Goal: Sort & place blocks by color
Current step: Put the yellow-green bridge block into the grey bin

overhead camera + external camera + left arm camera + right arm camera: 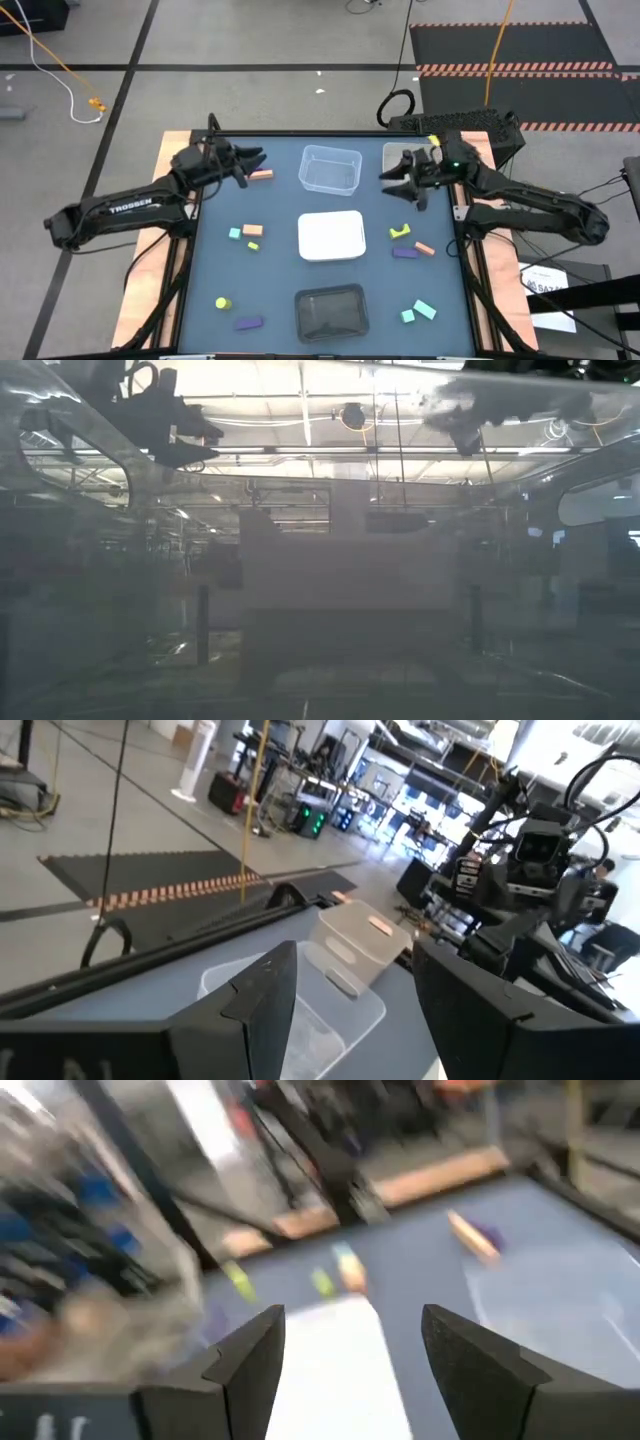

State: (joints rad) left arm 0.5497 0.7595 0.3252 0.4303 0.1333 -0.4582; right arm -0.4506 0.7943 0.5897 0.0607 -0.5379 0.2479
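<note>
Small blocks lie scattered on the dark mat. On the left are an orange bar (262, 174), a teal cube (235, 233), an orange piece (253, 229), a yellow-green piece (253, 245), a yellow-green cylinder (222, 301) and a purple bar (248, 322). On the right are a yellow-green arch (401, 232), a purple bar (404, 253), an orange bar (425, 248) and two teal pieces (420, 311). My left gripper (252, 164) (355, 1010) hangs open in the air by the far-left orange bar. My right gripper (394, 186) (350, 1370) hangs open right of the clear tray. Both hold nothing.
Down the mat's middle stand a clear tray (330, 168), a white tray (331, 236) and a black tray (332, 310). A grey-beige tray (400, 151) sits far right, partly under the right arm. Wooden rails edge the mat.
</note>
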